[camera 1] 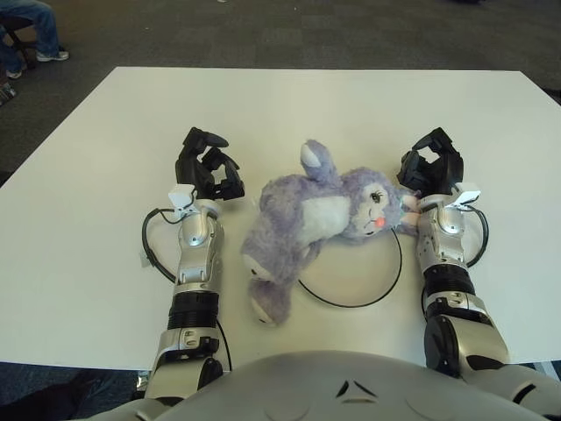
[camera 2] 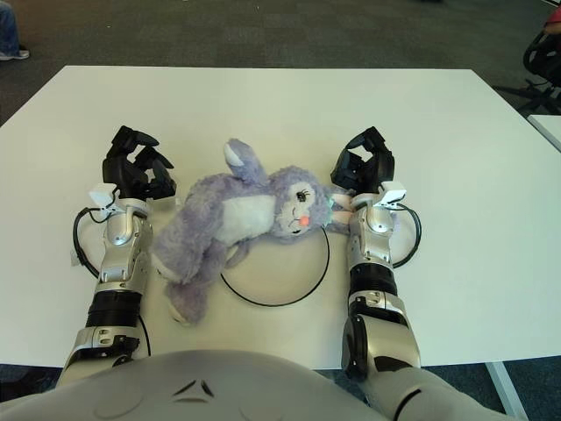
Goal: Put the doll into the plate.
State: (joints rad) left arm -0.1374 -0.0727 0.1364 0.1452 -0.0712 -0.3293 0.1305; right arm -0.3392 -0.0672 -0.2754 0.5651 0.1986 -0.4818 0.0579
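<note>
Doll (camera 1: 316, 215): purple plush bunny lying sprawled on the white desk (camera 1: 114, 114), head toward the robot's right, legs trailing toward the near left, white belly up
Plate (camera 1: 351, 303): reads only as a thin dark ring on the desk, white inside like the desk top; near rim visible, far part hidden under the doll
Doll vs plate: head and chest lie over the ring's far part, hips and legs hang outside it on the left; only partly in
Right hand (camera 1: 431, 167): just beside the doll's head on the right, fingers curled; touching the ear or head area, but cannot tell if it actually grips the plush or only presses against it
Left hand (camera 1: 207, 167): left of the doll, near its back, apart from it with a gap of desk between; fingers curled loosely, nothing held
Step in hand: judged as positioning the doll over the plate, placement not finished since the lower body is off the ring
Next move calls for: shifting the doll toward the robot's right and nearer so body and legs land inside the ring; left hand is well placed to push or lift the legs, right hand to steady the head
Risk: soft floppy legs may drag and stay outside the ring
</note>
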